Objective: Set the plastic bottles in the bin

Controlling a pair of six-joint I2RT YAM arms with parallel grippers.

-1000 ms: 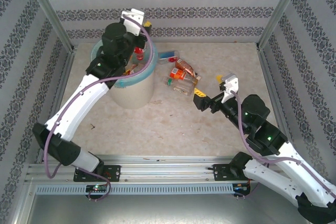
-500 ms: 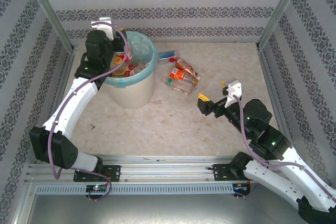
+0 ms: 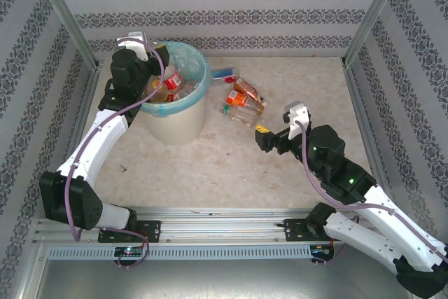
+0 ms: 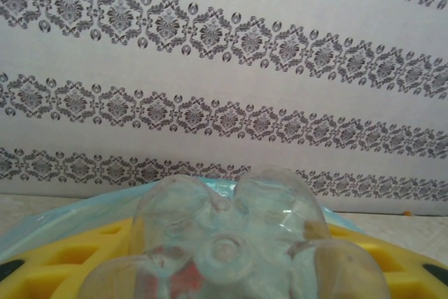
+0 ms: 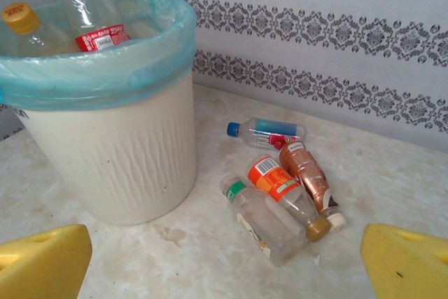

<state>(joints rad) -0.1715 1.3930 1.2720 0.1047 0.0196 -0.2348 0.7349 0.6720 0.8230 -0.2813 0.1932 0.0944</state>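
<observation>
Top external view: the bin (image 3: 180,129) stands at about 10 o'clock on the table (image 3: 210,169), and my left jaws hang over its mouth on the 11 o'clock side. In the left wrist view, the moulded base of a clear bottle (image 4: 227,243) sits between my yellow pads (image 4: 56,278). So my left jaws are about half closed, gripping that bottle near its bottom end. Something red shows through the plastic. I judge it is the red-labelled bottle that sticks up above the turquoise liner in the right wrist view. That puts it over the bin's mouth, but I have not released it.

A yellow-capped bottle (image 5: 19,20) already lies inside the bin. I cannot tell how many more are under it.

Four bottles are left on the table, clustered at 3 o'clock from the bin. They are a blue-capped bottle (image 5: 266,131) farthest back, a copper-coloured bottle (image 5: 306,173), an orange-labelled bottle (image 5: 276,181) and a green-capped bottle (image 5: 259,220) nearest me. The last three touch one another.

My right jaws are spread fully wide and hold nothing. Their yellow fingertips (image 5: 42,260) frame that cluster from about 5 o'clock of it, near but not touching.

By my reckoning the job is well along. What remains is dropping this bottle and then making four more pickups.
</observation>
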